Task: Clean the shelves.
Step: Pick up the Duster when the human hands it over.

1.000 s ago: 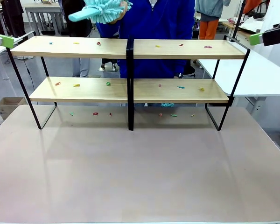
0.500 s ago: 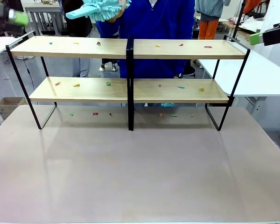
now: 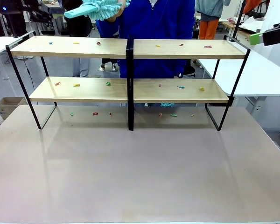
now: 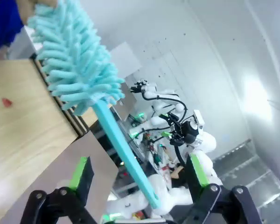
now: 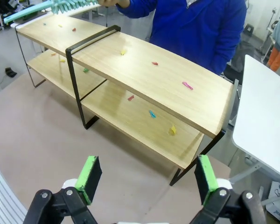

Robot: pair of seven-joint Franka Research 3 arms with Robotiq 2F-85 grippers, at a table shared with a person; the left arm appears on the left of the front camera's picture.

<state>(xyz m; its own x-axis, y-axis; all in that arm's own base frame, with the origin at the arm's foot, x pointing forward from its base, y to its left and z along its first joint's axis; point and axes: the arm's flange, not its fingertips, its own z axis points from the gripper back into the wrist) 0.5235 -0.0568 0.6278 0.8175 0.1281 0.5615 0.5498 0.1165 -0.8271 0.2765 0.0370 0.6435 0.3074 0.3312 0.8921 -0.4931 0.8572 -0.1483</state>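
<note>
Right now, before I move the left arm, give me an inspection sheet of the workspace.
Surface: table, no spills seen.
Job's things: shelves upright; duster held up by the person.
Clutter: small coloured scraps on both boards and on the table beneath.
End effectors: left end effector open, duster handle ahead between its fingers; right end effector open, empty.
Cables: thin dark one behind the shelves, left.
Surroundings: white table to the right, cardboard box on floor.

Floor [image 3: 4, 84]: grey
Side table [image 3: 266, 77]: white, right
Cardboard box [image 3: 4, 106]: on floor, left
Wall [image 4: 177, 37]: white, brightly lit
</note>
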